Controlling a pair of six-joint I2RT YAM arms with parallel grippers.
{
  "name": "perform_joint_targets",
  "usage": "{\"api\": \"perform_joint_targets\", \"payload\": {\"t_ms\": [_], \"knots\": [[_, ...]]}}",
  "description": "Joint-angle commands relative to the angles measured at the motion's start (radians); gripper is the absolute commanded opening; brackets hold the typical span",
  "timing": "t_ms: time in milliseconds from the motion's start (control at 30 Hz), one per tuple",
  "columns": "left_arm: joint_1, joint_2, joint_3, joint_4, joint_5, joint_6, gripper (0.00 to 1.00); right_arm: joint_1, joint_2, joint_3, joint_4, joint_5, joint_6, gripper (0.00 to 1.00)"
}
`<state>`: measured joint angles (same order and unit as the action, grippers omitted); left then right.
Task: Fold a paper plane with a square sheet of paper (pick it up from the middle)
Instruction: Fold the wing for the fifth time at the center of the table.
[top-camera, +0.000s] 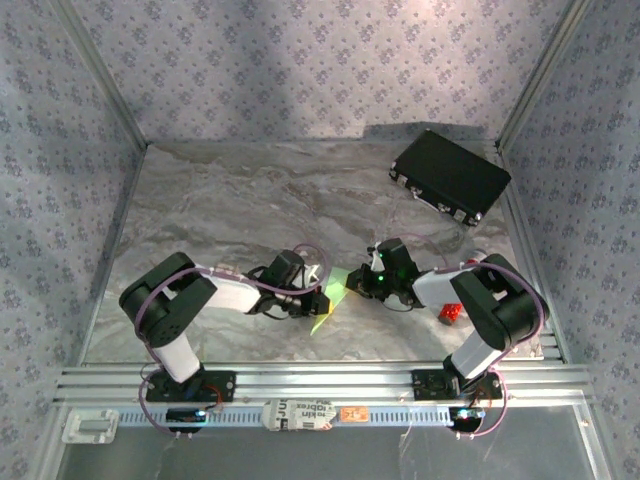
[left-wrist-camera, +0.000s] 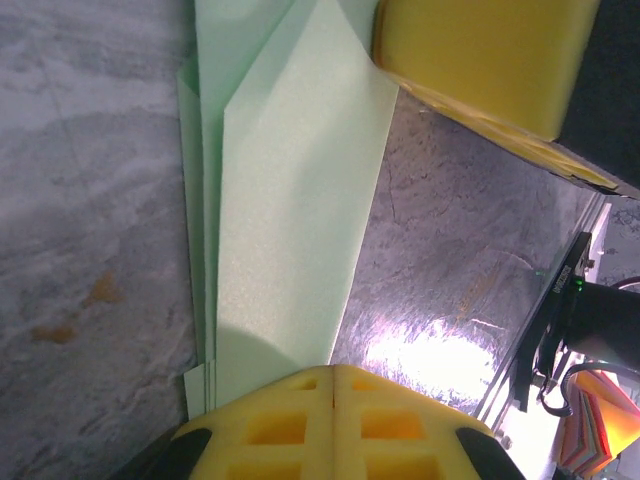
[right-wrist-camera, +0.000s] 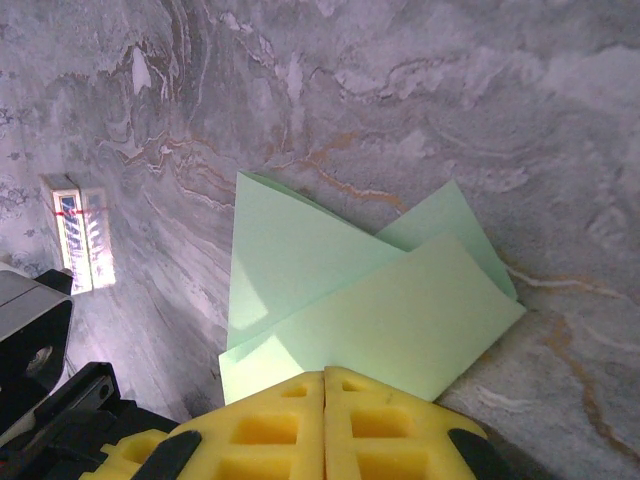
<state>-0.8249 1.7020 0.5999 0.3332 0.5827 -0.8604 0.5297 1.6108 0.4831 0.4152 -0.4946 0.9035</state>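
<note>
Robot lab cell, aluminium frame (top-camera: 320, 378), patterned backdrop walls (top-camera: 300, 60)

Work surface: a grey marble-patterned tabletop (top-camera: 230, 200), enclosed on three sides by walls of pale floral-patterned fabric (top-camera: 300, 60). A black rectangular hard case (top-camera: 450, 177) with metal latches lies flat and skewed at 1 o'clock, near the far right corner. A small red object (top-camera: 450, 314) sits on the tabletop at 4 o'clock; its shape cannot be resolved. A ribbed aluminium rail (top-camera: 330, 378) spans the near edge at 6 o'clock. Just below it are a white printed label (top-camera: 298, 413) and a small orange tag (top-camera: 351, 413) beside it. A white plastic bracket (top-camera: 90, 427) sits at 7 o'clock. The left wrist view shows orange-brown stains (left-wrist-camera: 100, 290) on the tabletop.
</note>
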Motion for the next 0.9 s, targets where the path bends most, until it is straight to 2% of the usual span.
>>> {"api": "perform_joint_targets", "payload": {"t_ms": [0,200,433,600,667,767,867], "knots": [[-0.004,0.03,-0.006,-0.118,-0.041,0.016,0.02,-0.007,0.002,0.001,-0.022,0.068,0.019,0.09],[-0.003,0.043,0.0,-0.08,-0.06,-0.01,0.01,0.012,-0.129,0.085,-0.173,0.057,-0.028,0.12],[0.003,0.054,0.012,-0.069,-0.053,-0.01,0.01,0.093,-0.03,0.124,-0.158,0.063,0.007,0.1],[0.007,0.046,0.011,-0.063,-0.057,-0.016,0.01,0.096,0.051,0.086,-0.108,0.097,0.036,0.09],[0.007,0.039,0.008,-0.062,-0.054,-0.02,0.01,0.09,0.072,0.079,-0.127,0.119,0.028,0.08],[0.007,0.01,0.012,-0.08,-0.023,-0.026,0.04,0.081,0.09,0.104,-0.261,0.187,0.002,0.05],[0.007,-0.049,0.019,-0.118,0.02,-0.022,0.06,0.073,0.096,0.092,-0.266,0.202,-0.003,0.04]]}}
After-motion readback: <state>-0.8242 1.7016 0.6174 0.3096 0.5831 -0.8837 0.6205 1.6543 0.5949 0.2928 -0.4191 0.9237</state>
